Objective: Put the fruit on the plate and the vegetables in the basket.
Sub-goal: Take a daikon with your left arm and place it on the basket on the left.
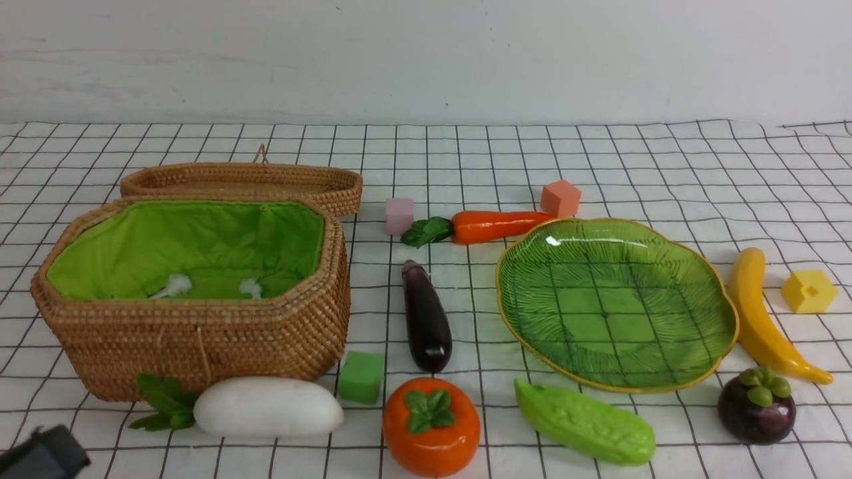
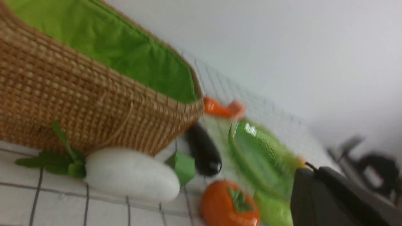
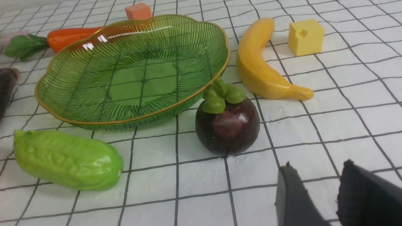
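At the lower left corner of the front view, the left gripper [image 2: 312, 172] has its jaws pressed together with nothing between them, so it would need to open before it could take anything. The basket [image 1: 266, 339] fills the left side, mouth up and lined in green, ready to take vegetables dropped from above; its lid [image 1: 233, 179] is off and lies behind it, leaving the mouth free. Below, at lower left, the white radish [image 1: 266, 407] lies on its side just in front of the basket wall, probably the shortest carry for the left arm. Near the centre, the eggplant [image 1: 426, 319] lies lengthwise, its slim body suiting a grip across the middle. The persimmon [image 1: 432, 442] sits leaf cap up at bottom centre, round enough to roll if nudged. The carrot [image 1: 499, 226] lies at upper centre, its tip by the plate [image 1: 616, 319], which rests flat right of centre with no fruit on it. The gourd [image 1: 586, 426] lies slantwise below the plate, still bound for the basket. At lower right the mangosteen [image 1: 755, 409] stands upright, and the banana [image 1: 755, 313] curves beside the plate's rim, both handy for the right gripper [image 3: 317, 166], whose fingers stand apart, holding nothing
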You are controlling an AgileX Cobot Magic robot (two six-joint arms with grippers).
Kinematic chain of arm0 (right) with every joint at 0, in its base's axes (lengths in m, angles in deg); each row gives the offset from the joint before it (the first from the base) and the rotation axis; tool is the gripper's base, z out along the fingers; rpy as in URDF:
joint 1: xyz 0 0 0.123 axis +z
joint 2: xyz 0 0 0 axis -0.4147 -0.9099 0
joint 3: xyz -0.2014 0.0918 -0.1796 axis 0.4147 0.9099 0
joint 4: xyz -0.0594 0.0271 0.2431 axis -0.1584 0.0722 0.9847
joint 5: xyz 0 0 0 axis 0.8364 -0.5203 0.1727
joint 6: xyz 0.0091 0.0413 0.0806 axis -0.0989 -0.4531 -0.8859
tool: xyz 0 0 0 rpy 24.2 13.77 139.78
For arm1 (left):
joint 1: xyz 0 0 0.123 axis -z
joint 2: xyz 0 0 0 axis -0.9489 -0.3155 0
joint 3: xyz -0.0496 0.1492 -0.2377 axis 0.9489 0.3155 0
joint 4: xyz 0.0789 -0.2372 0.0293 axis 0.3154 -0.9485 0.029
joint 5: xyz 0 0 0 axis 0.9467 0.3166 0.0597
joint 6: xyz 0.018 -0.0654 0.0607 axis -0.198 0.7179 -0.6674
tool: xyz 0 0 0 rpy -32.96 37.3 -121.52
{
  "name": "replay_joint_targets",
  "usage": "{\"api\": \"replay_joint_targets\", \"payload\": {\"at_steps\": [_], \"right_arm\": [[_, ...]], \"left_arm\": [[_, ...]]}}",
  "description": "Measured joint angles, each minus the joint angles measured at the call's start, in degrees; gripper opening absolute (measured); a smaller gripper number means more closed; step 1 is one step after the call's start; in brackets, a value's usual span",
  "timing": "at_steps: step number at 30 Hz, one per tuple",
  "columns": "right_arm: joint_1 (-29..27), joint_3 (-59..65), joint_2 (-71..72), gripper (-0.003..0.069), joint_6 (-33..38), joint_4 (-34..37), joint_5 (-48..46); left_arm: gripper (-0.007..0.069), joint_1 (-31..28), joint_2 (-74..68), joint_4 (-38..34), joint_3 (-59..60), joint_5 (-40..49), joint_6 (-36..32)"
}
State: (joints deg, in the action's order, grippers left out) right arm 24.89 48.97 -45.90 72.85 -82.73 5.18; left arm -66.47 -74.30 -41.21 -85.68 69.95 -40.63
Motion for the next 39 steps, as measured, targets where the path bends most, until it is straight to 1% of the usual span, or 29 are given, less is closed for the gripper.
{"api": "replay_joint_targets", "payload": {"at_steps": [2,4,6,8,9,12,14,16,17,19,20,21,22,25,27,29,31,33,34,35,36,39], "right_arm": [[0.0,0.0,0.0,0.0243,0.0,0.0,0.0],[0.0,0.0,0.0,0.0243,0.0,0.0,0.0],[0.0,0.0,0.0,0.0243,0.0,0.0,0.0],[0.0,0.0,0.0,0.0243,0.0,0.0,0.0],[0.0,0.0,0.0,0.0243,0.0,0.0,0.0],[0.0,0.0,0.0,0.0243,0.0,0.0,0.0],[0.0,0.0,0.0,0.0243,0.0,-0.3,0.1],[0.0,0.1,0.0,0.0243,-1.0,0.8,0.6],[0.0,0.1,0.0,0.0243,-1.9,2.4,0.9],[0.0,0.5,0.0,0.0243,-6.4,9.3,3.0],[0.0,0.5,0.0,0.0243,-7.4,10.1,3.4],[0.0,0.7,0.0,0.0243,-10.9,15.5,5.1],[0.0,0.7,0.0,0.0243,-12.8,19.4,6.4],[0.0,0.7,0.0,0.0243,-17.4,28.6,10.9],[0.0,0.7,0.0,0.0242,-18.3,32.5,13.7],[0.0,0.7,0.0,0.0238,-18.5,33.6,14.5],[0.4,-0.8,0.0,0.0225,-17.7,34.7,12.0],[2.3,-6.1,-0.7,0.0195,-12.8,34.2,5.0],[4.3,-11.5,-2.3,0.0171,-7.7,33.8,-0.2],[4.6,-11.5,-2.7,0.0171,-7.7,33.8,-0.2],[6.8,-17.8,-5.9,0.0147,-1.1,33.2,-7.5],[11.6,-33.4,-15.5,0.0100,11.9,32.6,-25.5]], "left_arm": [[-0.0013,0.0,-10.1,3.1,-6.1,10.3,-5.8],[-0.0013,0.0,-17.8,5.6,-10.1,15.2,-10.4],[-0.0013,0.0,-23.9,6.8,-12.7,16.4,-13.3],[-0.0013,0.0,-27.5,6.8,-13.7,16.5,-14.0],[-0.0013,0.0,-32.1,6.2,-15.3,17.3,-15.5],[-0.0013,0.7,-37.3,5.2,-17.5,20.5,-19.2],[-0.0013,3.7,-40.8,5.1,-19.0,23.4,-21.4],[-0.0013,7.2,-41.9,5.8,-20.0,24.3,-22.4],[-0.0013,9.2,-42.1,6.5,-20.3,24.5,-22.6],[-0.0013,12.8,-42.1,8.0,-21.1,24.8,-22.8],[-0.0013,13.2,-42.1,8.3,-21.1,24.8,-22.8],[-0.0013,15.0,-42.1,9.3,-21.6,25.0,-22.9],[-0.0013,16.0,-42.1,9.8,-21.9,25.0,-23.0],[-0.0013,17.1,-42.1,11.2,-22.5,24.7,-23.3],[-0.0013,17.1,-42.1,12.8,-23.1,24.4,-23.4],[-0.0013,17.1,-42.1,13.7,-23.4,24.3,-23.5],[-0.0013,17.1,-42.3,15.5,-24.3,24.1,-23.5],[-0.0013,17.1,-43.4,17.1,-25.4,24.1,-23.5],[-0.0013,17.1,-44.5,17.7,-26.4,24.1,-23.9],[-0.0013,17.1,-44.7,17.7,-26.6,24.1,-24.0],[-0.0013,17.1,-46.5,18.0,-27.8,24.4,-24.9],[-0.0013,17.1,-52.0,18.5,-31.1,25.7,-28.1]]}}
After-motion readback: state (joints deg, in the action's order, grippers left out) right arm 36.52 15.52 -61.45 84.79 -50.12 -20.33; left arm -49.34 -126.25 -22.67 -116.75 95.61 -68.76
